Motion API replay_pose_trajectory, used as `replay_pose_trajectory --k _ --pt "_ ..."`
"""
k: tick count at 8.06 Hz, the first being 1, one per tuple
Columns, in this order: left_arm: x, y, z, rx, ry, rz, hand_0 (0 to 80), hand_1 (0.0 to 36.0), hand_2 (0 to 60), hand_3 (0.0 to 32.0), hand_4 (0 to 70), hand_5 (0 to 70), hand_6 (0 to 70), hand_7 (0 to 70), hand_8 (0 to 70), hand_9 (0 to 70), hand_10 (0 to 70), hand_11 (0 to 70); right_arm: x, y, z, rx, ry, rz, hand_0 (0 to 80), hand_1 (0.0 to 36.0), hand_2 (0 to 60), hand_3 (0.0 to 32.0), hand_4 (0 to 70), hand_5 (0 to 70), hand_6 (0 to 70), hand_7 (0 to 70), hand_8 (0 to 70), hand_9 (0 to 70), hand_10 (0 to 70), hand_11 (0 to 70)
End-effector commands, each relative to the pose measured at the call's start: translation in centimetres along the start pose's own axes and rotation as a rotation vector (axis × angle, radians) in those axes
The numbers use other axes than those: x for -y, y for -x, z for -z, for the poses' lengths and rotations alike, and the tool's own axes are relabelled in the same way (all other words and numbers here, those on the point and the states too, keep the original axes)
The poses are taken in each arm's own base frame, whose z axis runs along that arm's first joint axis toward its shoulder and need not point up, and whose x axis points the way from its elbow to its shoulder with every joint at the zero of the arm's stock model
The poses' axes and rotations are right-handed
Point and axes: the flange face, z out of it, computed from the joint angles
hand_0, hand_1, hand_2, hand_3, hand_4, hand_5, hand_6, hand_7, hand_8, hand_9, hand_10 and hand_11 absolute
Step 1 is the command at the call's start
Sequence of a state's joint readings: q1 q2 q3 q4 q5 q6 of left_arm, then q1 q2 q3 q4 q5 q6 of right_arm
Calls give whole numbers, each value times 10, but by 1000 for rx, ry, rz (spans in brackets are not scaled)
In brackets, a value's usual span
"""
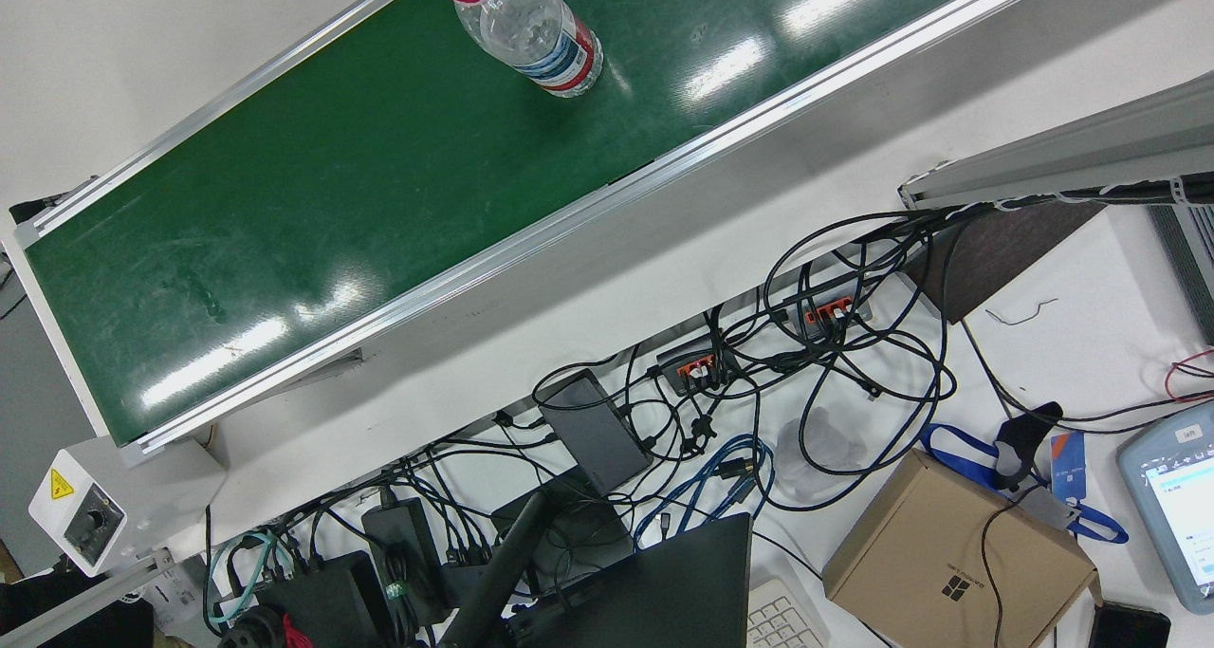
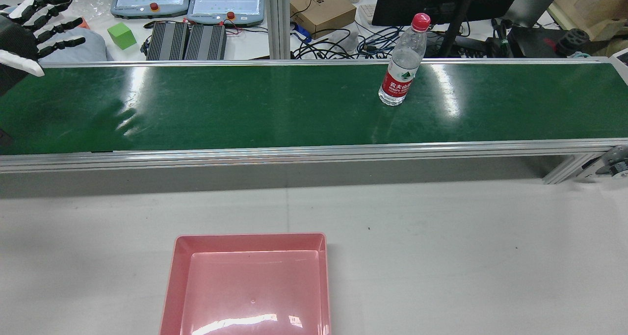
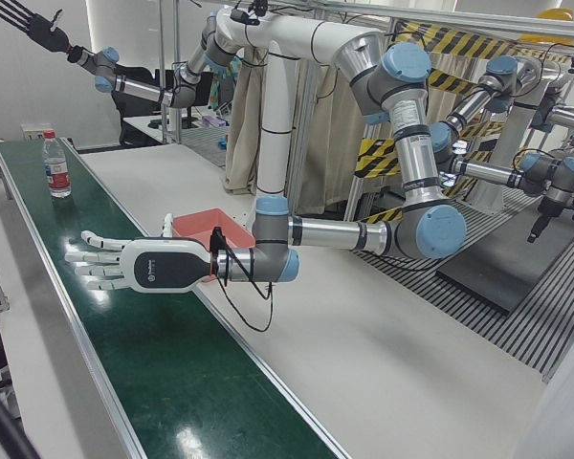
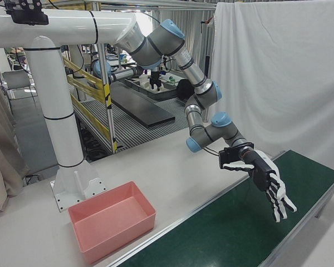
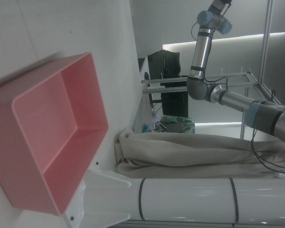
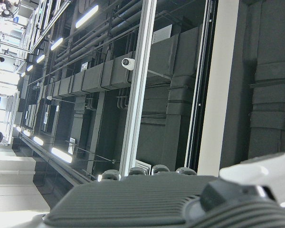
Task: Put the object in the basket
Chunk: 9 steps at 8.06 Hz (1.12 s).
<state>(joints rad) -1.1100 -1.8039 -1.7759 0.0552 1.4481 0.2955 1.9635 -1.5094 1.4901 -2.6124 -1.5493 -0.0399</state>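
Rear view, largest first: the green conveyor belt (image 2: 245,109) runs across the upper half from 9 to 3 o'clock. The pink basket (image 2: 250,236) sits empty on the grey table at 6 o'clock, on the robot's side of the belt.

The left hand (image 2: 34,31) hangs over the belt's end at 10 o'clock. Its fingers are fully spread and flat, with nothing in them. The left-front view shows this hand (image 3: 124,268) level above the belt, with the basket just behind its wrist. The right hand (image 3: 29,24) is raised high at 11 o'clock in that view, fingers fanned and holding nothing — well clear of the work.

Smallest is the water bottle (image 2: 402,65), clear with a red cap and a red label. It stands upright at 1 o'clock in the rear view, near the middle of the belt's width and well apart from both the left hand and the basket.

The bottle is probably thin-walled plastic, so it should give under a hard squeeze. It looks smooth, and it is tall on a narrow base, so a sideways nudge could topple it. I cannot tell how full it is. The labelled middle band looks like the best hold — fingers around one side and thumb opposite, low enough to keep it steady.
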Motion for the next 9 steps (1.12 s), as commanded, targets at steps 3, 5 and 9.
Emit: replay_pose_trajectory --k 3,5,9 --pt "-1 -5 0 -8 1 1 553 70 0 116 37 295 54 36 111 110 84 136 0 0 0 0 -1 0 0 0 0 0 0 0 0 0 0 0 0 0" --pt "-2 -5 0 -8 3 2 555 68 0 114 40 294 53 37 116 115 82 132 0 0 0 0 -1 0 0 0 0 0 0 0 0 0 0 0 0 0" --pt "-7 -6 -1 -10 15 5 558 73 0 114 42 297 54 37 113 112 80 131 0 0 0 0 -1 0 0 0 0 0 0 0 0 0 0 0 0 0"
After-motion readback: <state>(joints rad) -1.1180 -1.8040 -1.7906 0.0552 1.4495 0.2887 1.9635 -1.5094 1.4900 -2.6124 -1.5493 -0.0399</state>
